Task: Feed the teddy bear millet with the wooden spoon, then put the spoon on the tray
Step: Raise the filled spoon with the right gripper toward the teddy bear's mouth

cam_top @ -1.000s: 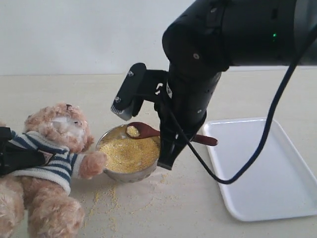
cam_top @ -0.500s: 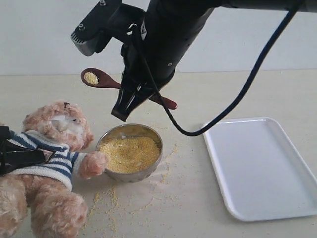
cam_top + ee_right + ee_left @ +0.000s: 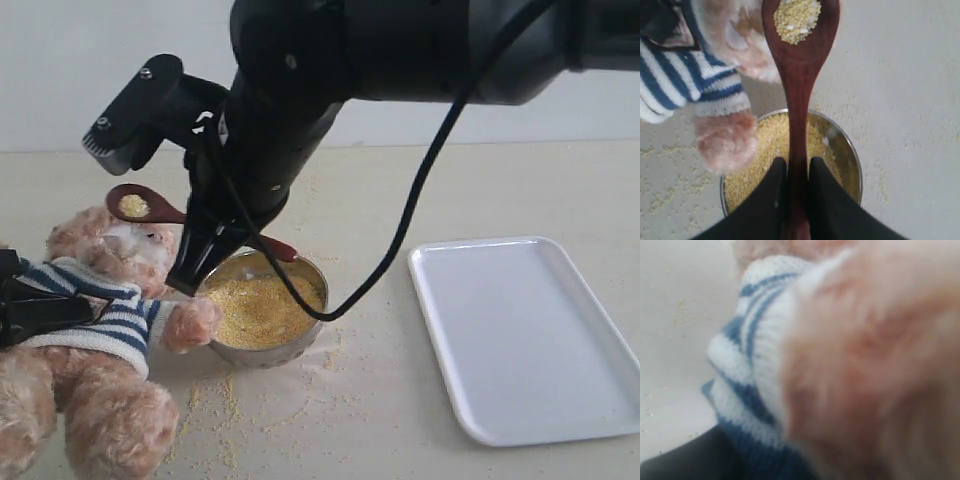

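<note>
The teddy bear [image 3: 110,270] in its striped shirt lies at the left, with one paw [image 3: 725,142] resting on the steel bowl's rim [image 3: 268,356]. The bowl is partly filled with millet [image 3: 262,306]. My right gripper [image 3: 205,255] [image 3: 796,162] is shut on the handle of the wooden spoon [image 3: 150,208] [image 3: 799,70]. The spoon's bowl carries a little millet [image 3: 796,14] and hangs just above the bear's face. My left gripper [image 3: 45,312] lies across the bear's chest, shut on it. The left wrist view shows mostly blurred shirt [image 3: 747,355] and fur.
The white tray [image 3: 530,335] lies on the table at the right and holds nothing. Loose grains [image 3: 215,400] are scattered on the table around the bowl. The right arm's black cable [image 3: 400,240] loops down over the bowl's right side.
My right gripper lifted the loaded spoon out of the bowl, swung it left and has now lowered it to the bear's face. The bear and left gripper stayed put.
</note>
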